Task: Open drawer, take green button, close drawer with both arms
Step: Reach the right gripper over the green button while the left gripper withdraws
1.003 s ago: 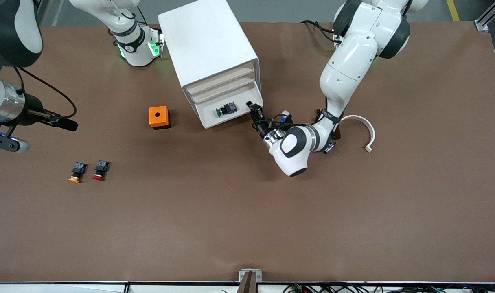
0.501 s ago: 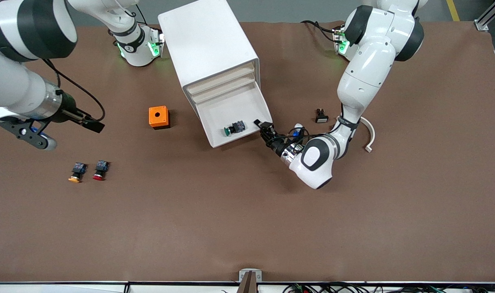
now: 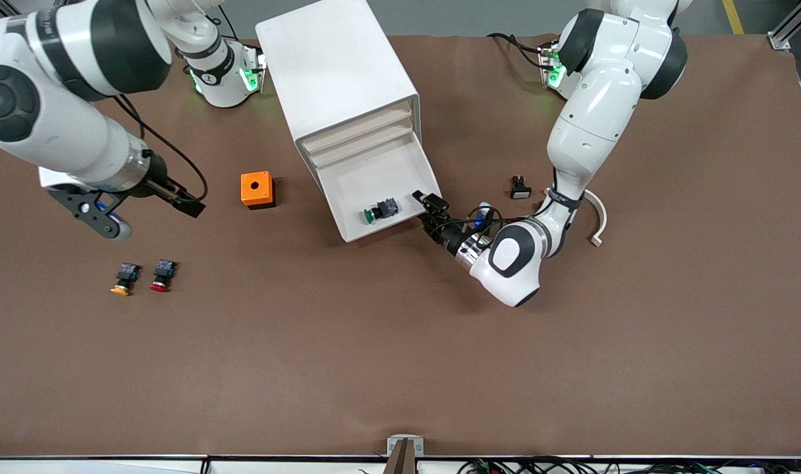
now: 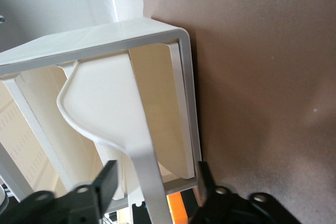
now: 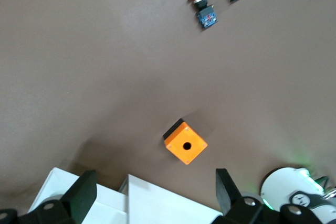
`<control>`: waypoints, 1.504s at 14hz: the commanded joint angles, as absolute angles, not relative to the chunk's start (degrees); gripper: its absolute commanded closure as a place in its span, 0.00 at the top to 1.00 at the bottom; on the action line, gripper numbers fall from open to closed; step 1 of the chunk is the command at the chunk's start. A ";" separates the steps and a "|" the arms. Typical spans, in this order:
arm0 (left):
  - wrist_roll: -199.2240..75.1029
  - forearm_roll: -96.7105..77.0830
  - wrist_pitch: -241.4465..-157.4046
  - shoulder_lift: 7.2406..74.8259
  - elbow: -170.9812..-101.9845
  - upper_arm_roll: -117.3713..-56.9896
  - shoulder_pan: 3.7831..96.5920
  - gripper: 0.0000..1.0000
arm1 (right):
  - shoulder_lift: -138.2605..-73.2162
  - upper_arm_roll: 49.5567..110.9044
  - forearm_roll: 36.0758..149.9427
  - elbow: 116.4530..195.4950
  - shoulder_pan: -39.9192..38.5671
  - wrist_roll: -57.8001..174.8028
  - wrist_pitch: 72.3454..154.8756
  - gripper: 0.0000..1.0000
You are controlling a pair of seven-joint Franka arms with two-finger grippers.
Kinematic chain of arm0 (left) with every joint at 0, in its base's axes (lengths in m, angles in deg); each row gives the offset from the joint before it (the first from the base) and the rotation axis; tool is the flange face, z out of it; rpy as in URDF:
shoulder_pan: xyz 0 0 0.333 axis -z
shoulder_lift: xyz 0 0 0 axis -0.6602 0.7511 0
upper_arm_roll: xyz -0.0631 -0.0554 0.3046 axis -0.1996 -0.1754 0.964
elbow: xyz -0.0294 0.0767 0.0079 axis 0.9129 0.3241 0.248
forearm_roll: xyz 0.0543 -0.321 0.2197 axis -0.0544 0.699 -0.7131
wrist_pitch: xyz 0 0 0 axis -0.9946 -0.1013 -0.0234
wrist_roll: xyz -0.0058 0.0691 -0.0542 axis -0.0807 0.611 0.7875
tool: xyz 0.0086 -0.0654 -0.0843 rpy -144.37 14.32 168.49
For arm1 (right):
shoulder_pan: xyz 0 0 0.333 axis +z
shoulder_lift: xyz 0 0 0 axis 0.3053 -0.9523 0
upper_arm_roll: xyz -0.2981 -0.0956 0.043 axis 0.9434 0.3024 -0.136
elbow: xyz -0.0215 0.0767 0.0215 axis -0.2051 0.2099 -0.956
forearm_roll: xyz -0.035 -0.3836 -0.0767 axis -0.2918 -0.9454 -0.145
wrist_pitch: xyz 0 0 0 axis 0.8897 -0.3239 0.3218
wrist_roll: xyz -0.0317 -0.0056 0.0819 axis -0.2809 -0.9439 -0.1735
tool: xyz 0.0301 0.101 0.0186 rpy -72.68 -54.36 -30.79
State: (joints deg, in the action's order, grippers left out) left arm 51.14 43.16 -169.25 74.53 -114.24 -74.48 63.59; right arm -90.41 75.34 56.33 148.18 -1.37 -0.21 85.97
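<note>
The white cabinet stands at the table's middle, near the robots' bases. Its lowest drawer is pulled out. The green-capped button lies in it near the front edge. My left gripper is at the drawer's front corner toward the left arm's end. In the left wrist view the gripper is open, and its fingers stand apart on either side of the drawer's thin front strip. My right gripper is open and empty, over the table beside the orange box; the right wrist view shows it too.
An orange-yellow-capped button and a red-capped button lie nearer the front camera toward the right arm's end. A small black-and-white part and a curved white piece lie toward the left arm's end.
The lowest drawer has slid out of the cabinet with the left gripper at its front corner, the green button riding in it. The right arm has swung in toward the orange box.
</note>
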 commanded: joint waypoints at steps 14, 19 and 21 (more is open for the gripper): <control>10.99 28.15 -163.12 70.08 -110.34 -73.78 57.13 1.00 | -93.52 75.57 56.87 154.69 13.95 -31.32 101.51 1.00; -6.97 22.33 -167.58 66.84 -110.33 -70.88 57.22 1.00 | -99.31 75.66 57.13 154.51 19.75 -43.80 108.45 1.00; -8.65 22.24 -174.60 65.43 -110.33 -70.70 57.22 1.00 | -102.12 75.66 58.61 153.64 21.24 -46.80 110.40 1.00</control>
State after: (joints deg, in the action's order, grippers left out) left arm -6.54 23.62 -169.97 68.04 -109.42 -71.08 56.96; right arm -99.77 75.21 57.17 154.82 20.11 -43.87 109.14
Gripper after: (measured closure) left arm 0.000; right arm 0.000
